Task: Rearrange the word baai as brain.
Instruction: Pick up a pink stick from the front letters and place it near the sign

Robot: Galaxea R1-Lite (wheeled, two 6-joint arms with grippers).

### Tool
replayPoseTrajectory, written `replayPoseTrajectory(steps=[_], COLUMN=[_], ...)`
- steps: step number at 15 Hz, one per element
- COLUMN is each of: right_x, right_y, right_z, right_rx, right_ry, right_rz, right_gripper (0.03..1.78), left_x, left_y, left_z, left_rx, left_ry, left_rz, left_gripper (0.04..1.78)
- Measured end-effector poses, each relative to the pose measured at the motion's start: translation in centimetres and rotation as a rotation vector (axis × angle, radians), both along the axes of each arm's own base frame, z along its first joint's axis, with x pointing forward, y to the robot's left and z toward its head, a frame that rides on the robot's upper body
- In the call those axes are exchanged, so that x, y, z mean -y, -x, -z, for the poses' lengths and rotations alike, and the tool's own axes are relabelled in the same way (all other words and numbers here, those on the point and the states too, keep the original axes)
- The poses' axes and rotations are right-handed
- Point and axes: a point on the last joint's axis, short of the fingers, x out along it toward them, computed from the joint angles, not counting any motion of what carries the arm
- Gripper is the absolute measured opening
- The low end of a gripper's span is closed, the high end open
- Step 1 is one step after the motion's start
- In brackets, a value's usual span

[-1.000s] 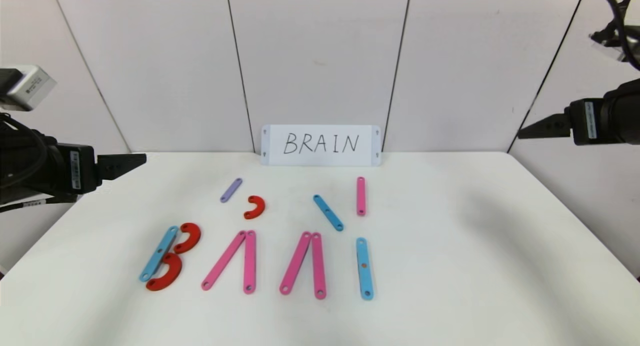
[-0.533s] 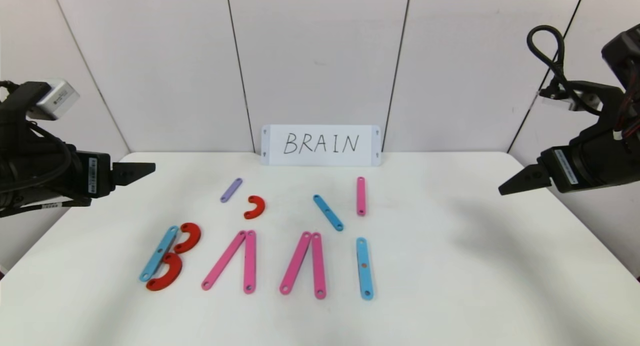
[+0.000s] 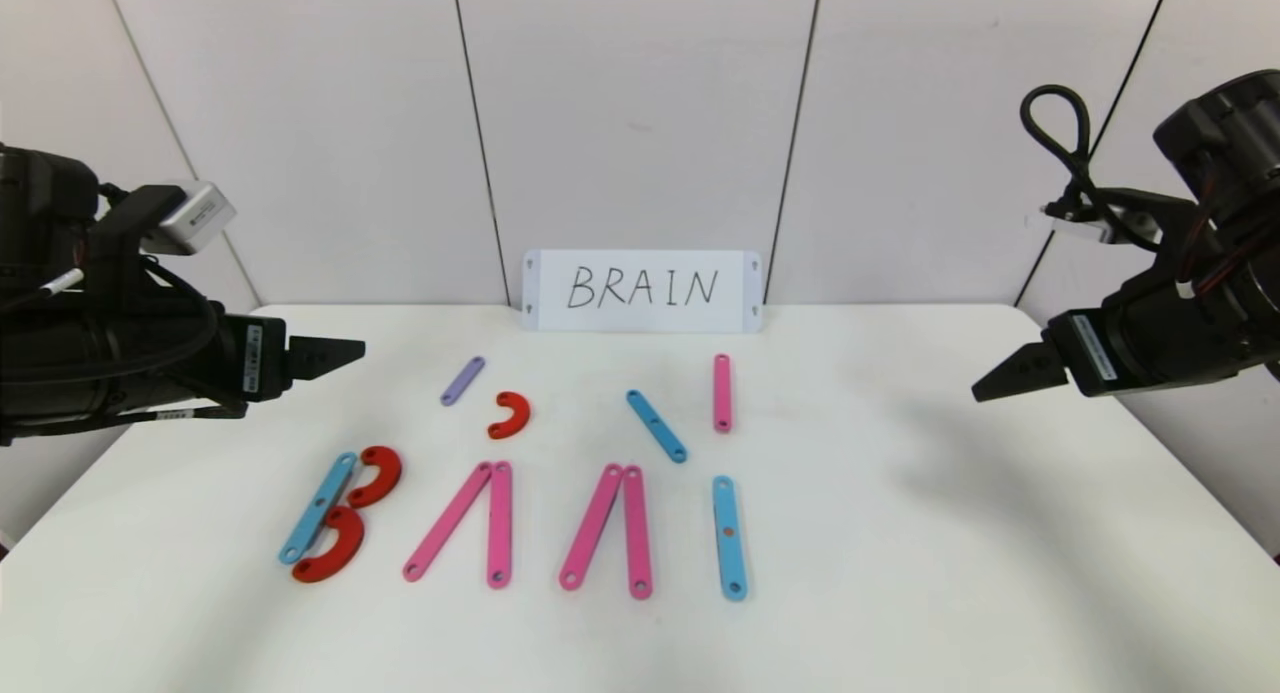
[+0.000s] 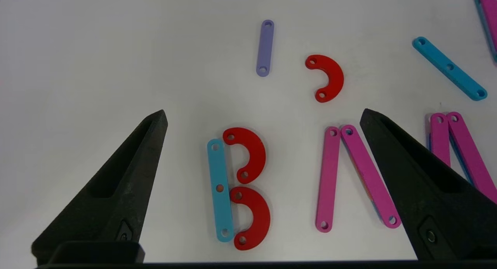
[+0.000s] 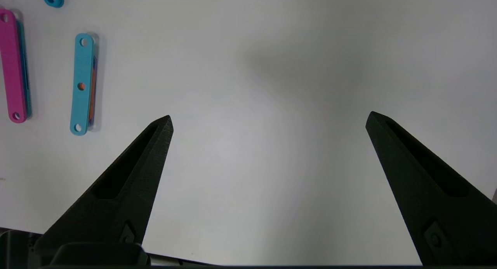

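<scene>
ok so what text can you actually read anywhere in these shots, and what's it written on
"BRAIN": black handwriting on the white card standing against the wall at the back of the table.
Small labels on the left arm and right arm: print too small to read.
Nothing else carries written text.

Left gripper [image 4: 264,117]: jaws wide apart, above table [image 4: 97,59].
Letter B [image 4: 238,187]: blue strip touching two red curves, frame centre.
Pink pair [image 4: 349,176]: right of B, joined at top.
Purple strip [image 4: 265,47], loose red curve [image 4: 328,78]: upper centre.
</scene>
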Motion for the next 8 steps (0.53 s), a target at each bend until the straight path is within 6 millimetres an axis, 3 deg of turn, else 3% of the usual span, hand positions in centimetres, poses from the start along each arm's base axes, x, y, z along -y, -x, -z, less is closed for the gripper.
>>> replayPoseTrajectory(steps=[8], right_x=[0.0], right_y=[-0.9], right_z=[0.8], right_rx=[0.027], right_ry=[-0.005], right_rz=[0.006], right_gripper=[1.74], left_x=[1.6], left_y=[-1.0], left_z=[1.5], left_rx=[-0.076], left_ry=[0.030], left_rz=[0.039], left_gripper=[1.74])
